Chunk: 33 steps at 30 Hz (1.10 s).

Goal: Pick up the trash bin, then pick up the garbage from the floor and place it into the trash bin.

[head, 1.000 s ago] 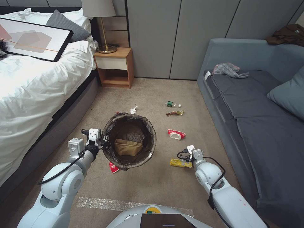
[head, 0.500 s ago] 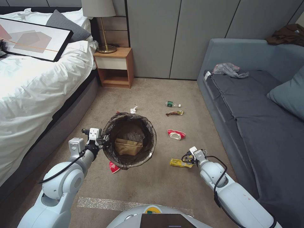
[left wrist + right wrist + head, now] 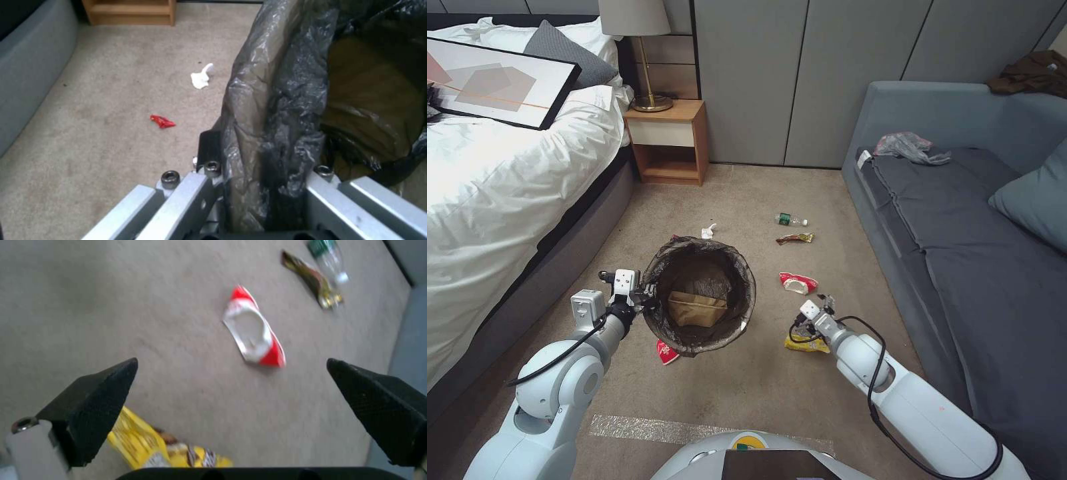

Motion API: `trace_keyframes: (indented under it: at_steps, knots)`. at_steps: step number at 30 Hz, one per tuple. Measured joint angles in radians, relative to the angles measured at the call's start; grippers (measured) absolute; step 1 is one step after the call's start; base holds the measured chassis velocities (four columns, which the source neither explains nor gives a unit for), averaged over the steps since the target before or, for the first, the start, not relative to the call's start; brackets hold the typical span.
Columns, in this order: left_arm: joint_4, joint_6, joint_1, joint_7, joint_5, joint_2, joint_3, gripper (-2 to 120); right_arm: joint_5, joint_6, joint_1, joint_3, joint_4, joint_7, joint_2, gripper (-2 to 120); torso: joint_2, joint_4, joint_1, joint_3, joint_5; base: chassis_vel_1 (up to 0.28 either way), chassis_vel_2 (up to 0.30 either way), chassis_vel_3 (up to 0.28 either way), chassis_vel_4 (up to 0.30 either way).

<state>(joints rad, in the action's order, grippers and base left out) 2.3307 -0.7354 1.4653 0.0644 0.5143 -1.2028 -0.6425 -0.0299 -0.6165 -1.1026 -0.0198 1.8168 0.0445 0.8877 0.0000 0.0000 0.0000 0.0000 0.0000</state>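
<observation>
- Your left gripper (image 3: 642, 295) pinches the rim of the round trash bin with its dark bag liner (image 3: 699, 295), held above the carpet.
- Your right gripper (image 3: 231, 386) hangs spread wide over the crumpled yellow wrapper (image 3: 155, 443).

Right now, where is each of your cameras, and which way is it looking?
Head view: up on my head, looking down at both arms, the trash bin and the carpet.
Left wrist view: behind the left gripper, clamped on the bin's bagged rim.
Right wrist view: behind the open right gripper, facing the yellow wrapper.
Shared: head and right wrist views both show the red-and-white bag.
</observation>
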Motion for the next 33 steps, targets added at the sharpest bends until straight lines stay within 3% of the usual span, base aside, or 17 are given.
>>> trace_keyframes:
  at_steps: [9,17,33]
  knots:
    - [0.001,0.0,0.004,-0.001,-0.001,-0.004,-0.012,0,-0.004,0.028,0.083,-0.152,-0.067,-0.001,0.025,100,0.0,0.0001,0.0,0.0,0.0,0.0,0.0,0.0,0.0]
    - [-0.003,0.0,0.002,-0.002,0.001,0.0,-0.015,0,0.012,0.062,0.082,-0.209,-0.149,-0.001,0.063,100,0.0,0.0,0.0,0.0,0.0,0.0,0.0,0.0,0.0]
    - [-0.006,0.0,0.0,-0.002,0.004,0.007,-0.012,0,0.053,0.109,0.017,-0.172,-0.228,-0.01,0.082,100,0.0,-0.0001,0.0,0.0,0.0,0.0,0.0,0.0,0.0]
